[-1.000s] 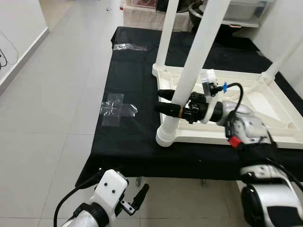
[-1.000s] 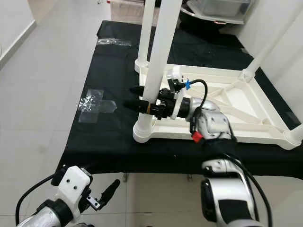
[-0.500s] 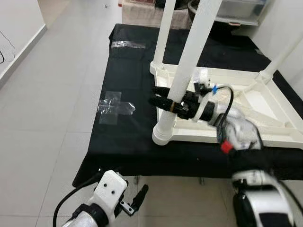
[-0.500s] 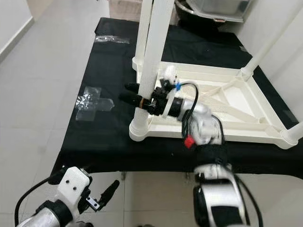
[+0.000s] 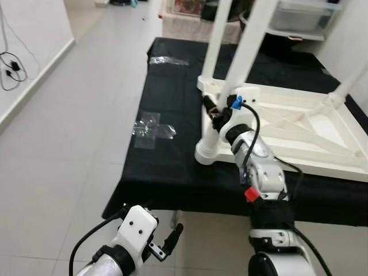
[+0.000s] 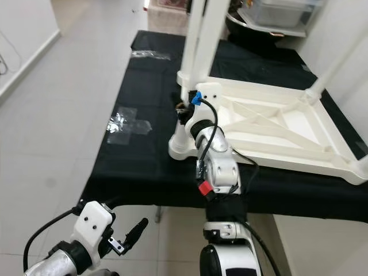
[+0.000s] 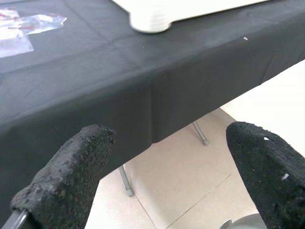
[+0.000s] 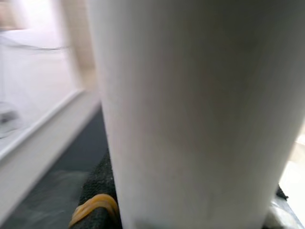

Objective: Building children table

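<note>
**Operator:** Which way is the table sitting?

**Observer:** You have the white children's table (image 5: 299,123) upside down on the black-draped surface (image 5: 167,121), top flat against the cloth. Its legs stand upright, long axes vertical, pointing up out of view.

**Operator:** And the near-left leg?

**Observer:** That leg (image 5: 233,75) rises from the table's near-left corner socket. Your right gripper (image 5: 211,112) reaches in just above the socket, its fingers (image 8: 97,200) clenched around the leg from either side, so the leg runs crosswise between them.

**Operator:** The other arm?

**Observer:** Your left gripper (image 7: 167,162) hangs low before the surface's near edge, fingers (image 7: 71,167) spread wide, grasping nothing. Clear tape (image 5: 152,123) lies left of the table
</note>
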`<state>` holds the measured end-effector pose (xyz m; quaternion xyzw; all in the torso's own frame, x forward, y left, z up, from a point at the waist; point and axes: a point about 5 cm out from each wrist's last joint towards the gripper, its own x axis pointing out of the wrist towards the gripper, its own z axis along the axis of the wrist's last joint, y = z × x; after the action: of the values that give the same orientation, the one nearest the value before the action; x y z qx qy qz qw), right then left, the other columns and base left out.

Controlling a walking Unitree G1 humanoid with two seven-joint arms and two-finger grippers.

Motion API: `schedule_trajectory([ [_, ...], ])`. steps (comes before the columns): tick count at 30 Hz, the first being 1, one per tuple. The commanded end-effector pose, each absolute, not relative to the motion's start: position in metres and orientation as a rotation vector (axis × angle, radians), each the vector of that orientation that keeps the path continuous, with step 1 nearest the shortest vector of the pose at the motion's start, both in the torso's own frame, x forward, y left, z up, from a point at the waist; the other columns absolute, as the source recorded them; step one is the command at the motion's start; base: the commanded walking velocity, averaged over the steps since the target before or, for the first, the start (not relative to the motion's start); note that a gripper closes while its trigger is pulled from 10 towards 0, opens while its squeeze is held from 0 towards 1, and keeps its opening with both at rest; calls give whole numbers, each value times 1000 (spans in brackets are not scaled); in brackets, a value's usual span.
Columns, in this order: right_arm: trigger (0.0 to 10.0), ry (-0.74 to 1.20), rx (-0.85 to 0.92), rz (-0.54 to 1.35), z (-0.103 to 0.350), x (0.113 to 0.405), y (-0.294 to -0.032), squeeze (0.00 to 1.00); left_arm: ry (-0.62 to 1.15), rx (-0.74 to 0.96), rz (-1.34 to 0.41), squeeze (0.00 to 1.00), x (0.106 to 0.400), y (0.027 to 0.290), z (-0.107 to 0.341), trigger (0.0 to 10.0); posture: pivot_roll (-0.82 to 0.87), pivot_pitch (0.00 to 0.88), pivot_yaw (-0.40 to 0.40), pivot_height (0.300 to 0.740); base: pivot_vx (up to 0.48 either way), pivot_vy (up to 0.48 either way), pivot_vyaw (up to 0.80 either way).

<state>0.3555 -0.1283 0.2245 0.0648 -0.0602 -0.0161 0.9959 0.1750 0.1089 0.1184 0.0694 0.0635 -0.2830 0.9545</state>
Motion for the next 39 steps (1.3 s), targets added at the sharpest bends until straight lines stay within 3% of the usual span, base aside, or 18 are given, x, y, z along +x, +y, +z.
schedule_trajectory([
  [1,0,-35,129,-260,208,350,-151,0,132,133,-578,0,175,107,117,10000,100,140,-124,740,0,0,0],
  [4,0,-23,140,-261,205,349,-140,0,132,132,-579,0,174,107,117,10000,99,145,-125,740,0,0,0],
  [5,1294,-10,191,-223,202,351,-132,0,132,131,-578,0,174,107,117,10000,100,144,-124,740,0,0,0],
  [6,10000,-22,231,-144,203,352,-123,0,133,129,-578,0,174,107,117,10000,101,149,-125,740,0,0,0],
  [9,10000,-33,258,-96,204,353,-116,0,133,129,-579,0,174,107,117,10000,101,149,-125,740,0,0,0],
  [10,10000,-51,281,-25,205,352,-110,1000,134,127,-580,0,173,107,117,10000,101,149,-125,740,0,0,0],
  [13,10000,-92,240,11,209,352,-113,1000,136,122,-581,0,173,107,117,10000,99,154,-128,740,0,0,0],
  [14,10000,-132,224,70,214,353,-117,0,137,120,-582,0,172,107,117,10000,100,156,-127,740,0,0,0],
  [17,10000,-216,195,292,228,356,-127,0,140,116,-581,0,171,107,117,10000,103,155,-127,740,0,0,0],
  [22,10000,-155,177,482,237,370,-155,0,144,113,-584,0,170,108,117,10000,107,148,-127,740,0,0,0],
  [25,10000,-112,198,613,237,369,-156,0,146,108,-585,0,170,107,116,10000,107,144,-123,740,0,0,0],
  [27,10000,-17,160,955,230,358,-153,0,148,97,-588,0,171,106,116,10000,109,132,-130,740,0,0,0],
  [28,10000,-17,160,955,230,358,-153,0,148,97,-588,0,171,106,116,10000,109,132,-130,740,0,0,0],
  [29,10000,31,98,1136,225,348,-152,0,148,95,-588,0,171,105,116,10000,116,126,-138,740,0,0,0],
  [30,10000,31,98,1136,225,348,-152,0,148,95,-588,0,171,105,116,10000,116,126,-138,740,0,0,0],
  [32,10000,96,60,1361,220,338,-152,0,144,101,-589,0,171,104,116,10000,124,117,-144,740,0,0,0],
  [38,10000,70,17,1448,228,348,-136,0,143,106,-583,0,170,103,115,10000,140,108,-152,740,0,0,0],
  [39,8784,58,24,1464,230,351,-133,0,143,106,-582,0,169,104,115,10000,142,106,-154,740,0,0,0],
])
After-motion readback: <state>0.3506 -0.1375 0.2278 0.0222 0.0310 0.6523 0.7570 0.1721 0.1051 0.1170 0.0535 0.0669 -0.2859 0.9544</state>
